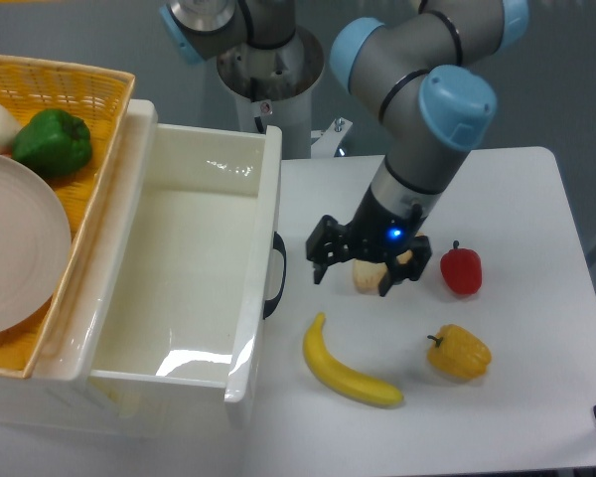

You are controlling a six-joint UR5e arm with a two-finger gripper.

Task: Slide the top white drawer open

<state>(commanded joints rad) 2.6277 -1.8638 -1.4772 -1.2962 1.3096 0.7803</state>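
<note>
Gripper [350, 270] hangs off the handle [274, 275], jaws spread and holding nothing.
It sits over the table [517, 209], hiding part of a bread piece [366, 275]. Left of it, the drawer [179, 288] stands pulled out from the cabinet. A banana [348, 370], red pepper [461, 270] and yellow pepper [458, 352] lie near; a basket [74, 84] holds a green pepper [52, 142] and plate [15, 253].

text: none is being read | labels: none are being shown | brands: none are being made out | numbers: none are being seen | signs: none are being displayed on any surface in view
</note>
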